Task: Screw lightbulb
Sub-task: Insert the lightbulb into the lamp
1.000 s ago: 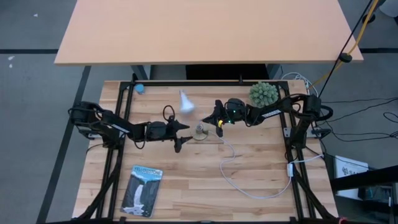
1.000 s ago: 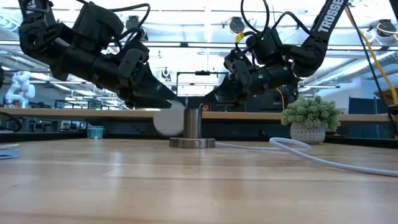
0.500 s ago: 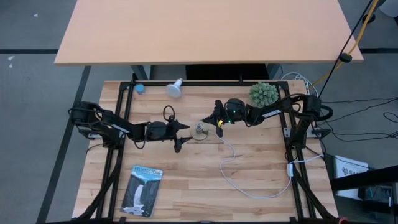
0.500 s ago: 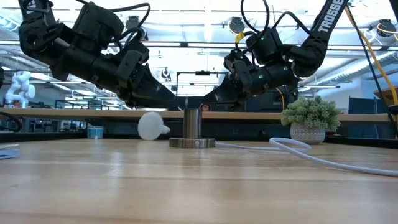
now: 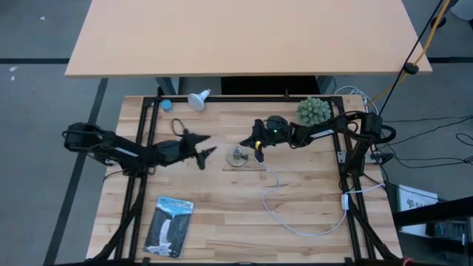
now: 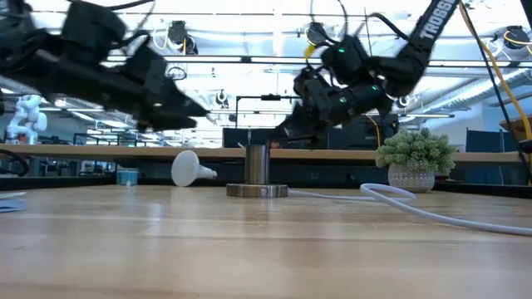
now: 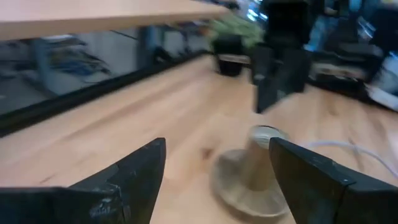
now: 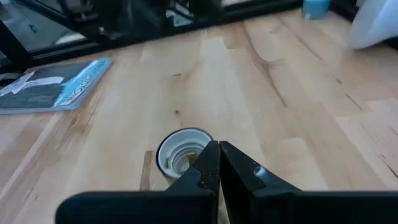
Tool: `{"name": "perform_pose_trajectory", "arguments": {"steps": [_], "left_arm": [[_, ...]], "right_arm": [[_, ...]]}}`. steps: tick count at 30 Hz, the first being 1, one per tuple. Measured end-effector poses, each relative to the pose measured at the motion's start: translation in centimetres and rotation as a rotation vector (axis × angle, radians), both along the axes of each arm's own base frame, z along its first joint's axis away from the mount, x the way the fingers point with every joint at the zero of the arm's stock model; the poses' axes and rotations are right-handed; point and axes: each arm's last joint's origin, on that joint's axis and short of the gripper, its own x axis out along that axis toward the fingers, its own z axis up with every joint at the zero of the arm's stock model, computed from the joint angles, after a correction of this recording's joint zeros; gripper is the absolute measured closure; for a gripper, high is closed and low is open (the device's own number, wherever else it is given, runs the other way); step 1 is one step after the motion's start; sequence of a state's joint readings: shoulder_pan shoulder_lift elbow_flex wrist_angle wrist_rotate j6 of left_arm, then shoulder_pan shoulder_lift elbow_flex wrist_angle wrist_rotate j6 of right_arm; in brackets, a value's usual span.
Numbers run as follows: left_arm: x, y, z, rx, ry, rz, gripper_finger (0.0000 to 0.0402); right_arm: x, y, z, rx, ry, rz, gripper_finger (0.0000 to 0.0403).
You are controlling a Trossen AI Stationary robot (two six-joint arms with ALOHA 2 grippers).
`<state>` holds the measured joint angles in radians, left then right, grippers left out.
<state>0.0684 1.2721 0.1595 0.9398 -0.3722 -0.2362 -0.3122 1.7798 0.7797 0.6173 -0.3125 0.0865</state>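
High view: lightbulb (image 5: 197,99) loose, seemingly at table's (image 5: 310,199) far edge.

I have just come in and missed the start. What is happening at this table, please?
Two robot arms are working on screwing in a lightbulb, but neither holds it. It lies on its side near the table's far edge, away from the socket. The left gripper is open and empty beside the socket. The right gripper is shut and hovers just above the socket's opening.
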Motion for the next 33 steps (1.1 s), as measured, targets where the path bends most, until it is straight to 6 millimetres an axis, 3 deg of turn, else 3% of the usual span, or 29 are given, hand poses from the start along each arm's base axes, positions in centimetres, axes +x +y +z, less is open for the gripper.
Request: {"name": "perform_pose_trajectory", "arguments": {"steps": [7,14,25,29,33], "left_arm": [[-3.8,0.3,-0.8,-0.055,-0.105,0.183,0.0113],[-4.2,0.4,-0.5,-0.043,-0.126,0.252,0.0113],[-4.2,0.4,-0.5,-0.042,-0.127,0.258,0.0113],[-4.2,0.4,-0.5,-0.042,-0.127,0.258,0.0113],[-4.2,0.4,-0.5,-0.042,-0.127,0.258,0.0113]], "right_arm": [[3.1,-1.3,3.6,-0.141,0.165,0.001,0.0401],[5.5,-4.0,7.4,-0.297,0.285,-0.082,0.0382],[9.0,-12.5,7.1,-0.215,0.654,-0.074,0.0245],[11.5,-14.7,7.3,-0.410,0.679,-0.007,0.0193],[14.7,-15.8,8.0,-0.624,0.578,-0.026,0.0154]]}}
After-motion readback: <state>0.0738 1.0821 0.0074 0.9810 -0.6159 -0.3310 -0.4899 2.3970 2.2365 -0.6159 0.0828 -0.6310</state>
